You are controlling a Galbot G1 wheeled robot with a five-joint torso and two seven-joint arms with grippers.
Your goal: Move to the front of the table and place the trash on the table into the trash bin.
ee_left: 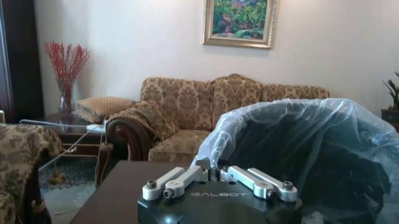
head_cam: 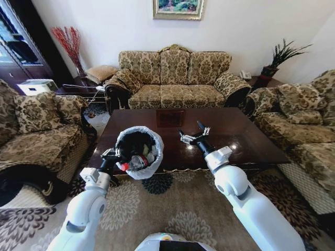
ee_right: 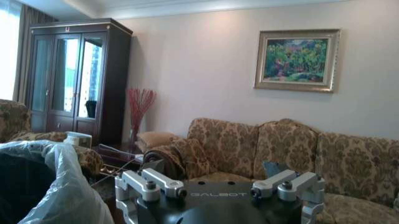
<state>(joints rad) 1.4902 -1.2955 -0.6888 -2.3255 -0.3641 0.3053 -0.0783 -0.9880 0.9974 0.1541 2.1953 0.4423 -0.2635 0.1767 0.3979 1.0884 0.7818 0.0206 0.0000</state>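
The dark glossy table stands in front of me with its top bare. My left gripper is shut on the rim of the trash bin and holds it tilted toward me over the table's near left edge. The bin is black with a white bag liner. Inside it lie a red-labelled bottle and some pale crumpled trash. My right gripper hovers open and empty above the table's middle, a little right of the bin. In the right wrist view the right gripper has its fingers spread wide, with the bin's liner beside it.
A patterned sofa stands behind the table, and armchairs flank it at left and right. A floral rug covers the floor between me and the table. A dark cabinet stands at the back left.
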